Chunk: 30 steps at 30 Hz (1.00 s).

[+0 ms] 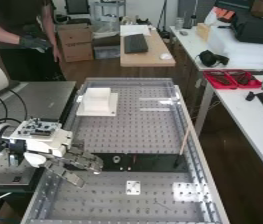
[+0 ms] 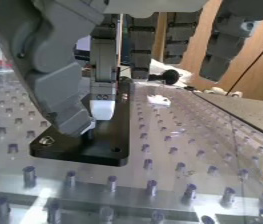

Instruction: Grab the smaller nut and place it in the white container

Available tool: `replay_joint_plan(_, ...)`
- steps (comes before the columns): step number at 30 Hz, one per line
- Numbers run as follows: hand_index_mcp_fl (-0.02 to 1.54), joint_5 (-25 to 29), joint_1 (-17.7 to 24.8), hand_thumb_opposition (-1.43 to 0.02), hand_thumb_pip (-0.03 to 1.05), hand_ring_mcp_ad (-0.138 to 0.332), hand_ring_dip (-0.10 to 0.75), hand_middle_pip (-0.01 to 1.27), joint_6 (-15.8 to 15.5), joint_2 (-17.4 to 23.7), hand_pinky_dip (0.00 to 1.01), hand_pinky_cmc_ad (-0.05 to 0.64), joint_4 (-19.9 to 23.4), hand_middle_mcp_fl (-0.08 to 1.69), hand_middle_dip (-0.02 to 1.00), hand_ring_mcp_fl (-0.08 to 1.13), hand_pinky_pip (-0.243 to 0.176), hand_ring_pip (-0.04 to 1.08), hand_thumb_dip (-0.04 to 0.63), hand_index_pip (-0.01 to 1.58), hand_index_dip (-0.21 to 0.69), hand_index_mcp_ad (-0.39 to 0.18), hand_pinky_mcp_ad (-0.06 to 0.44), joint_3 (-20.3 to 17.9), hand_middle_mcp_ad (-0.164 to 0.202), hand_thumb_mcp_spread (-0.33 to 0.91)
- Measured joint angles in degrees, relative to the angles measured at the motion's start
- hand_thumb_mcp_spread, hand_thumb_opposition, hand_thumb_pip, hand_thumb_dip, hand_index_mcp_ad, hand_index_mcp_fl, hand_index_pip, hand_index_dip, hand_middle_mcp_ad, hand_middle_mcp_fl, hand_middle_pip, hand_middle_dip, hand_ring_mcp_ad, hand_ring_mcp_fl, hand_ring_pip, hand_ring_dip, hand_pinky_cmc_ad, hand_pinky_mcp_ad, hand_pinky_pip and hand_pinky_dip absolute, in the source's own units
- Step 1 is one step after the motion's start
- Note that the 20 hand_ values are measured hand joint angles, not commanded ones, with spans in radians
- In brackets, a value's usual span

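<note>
Hanging low over the black plate (image 2: 112, 137), apparently for picking, the hand (image 2: 50, 85), its grip state indeterminable, is adjoining a nut (image 2: 46, 141), possibly the smaller, the white container (image 1: 97, 101) standing well apart from it.

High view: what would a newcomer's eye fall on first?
Likely the dark grey hand, at the black plate's left end. Next, the white container beyond it, towards the bench's far end, and the bright red tray on the white table at right.
</note>
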Motion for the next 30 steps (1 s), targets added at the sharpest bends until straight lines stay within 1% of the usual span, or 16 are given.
replay_joint_plan(11, 0.1, -0.56, -0.25, -0.82, 0.72, 0.126, 0.136, 0.12, -0.18, -0.36, 0.2, 0.349, 0.15, 0.19, 0.24, 0.01, 0.051, 0.1, 0.222, 1.55, 0.202, -0.11, 0.312, 0.06, 0.059, 0.42)
replay_joint_plan(15, 0.1, -0.59, -0.31, -0.82, 0.78, 0.126, 0.136, 0.12, -0.23, -0.44, 0.2, 0.335, 0.09, 0.19, 0.24, 0.01, 0.051, 0.1, 0.22, 1.55, 0.202, -0.119, 0.312, 0.11, 0.063, 0.42)
replay_joint_plan(18, 0.1, -0.61, -0.32, -0.82, 0.78, 0.131, 0.136, 0.11, -0.31, -0.54, 0.2, 0.335, 0.04, 0.19, 0.24, 0.01, 0.051, 0.1, 0.22, 1.55, 0.202, -0.119, 0.314, 0.17, 0.063, 0.42)
replay_joint_plan(21, 0.09, -0.61, -0.32, -0.81, 0.77, 0.113, 0.136, 0.12, -0.18, -0.62, 0.2, 0.335, -0.03, 0.19, 0.24, 0.01, 0.051, 0.1, 0.22, 1.55, 0.202, -0.119, 0.302, 0.27, 0.059, 0.42)
replay_joint_plan(23, 0.09, -0.6, -0.32, -0.81, 0.77, 0.113, 0.136, 0.12, -0.19, -0.64, 0.2, 0.335, -0.08, 0.19, 0.24, 0.01, 0.051, 0.1, 0.22, 1.55, 0.202, -0.119, 0.293, 0.29, 0.059, 0.42)
replay_joint_plan(30, 0.09, -0.51, -0.41, -0.82, 0.77, 0.113, 0.136, 0.11, 0.19, -0.53, 0.2, 0.337, -0.17, 0.19, 0.24, 0.01, 0.051, 0.1, 0.22, 1.55, 0.202, -0.119, 0.293, 0.25, 0.059, 0.42)
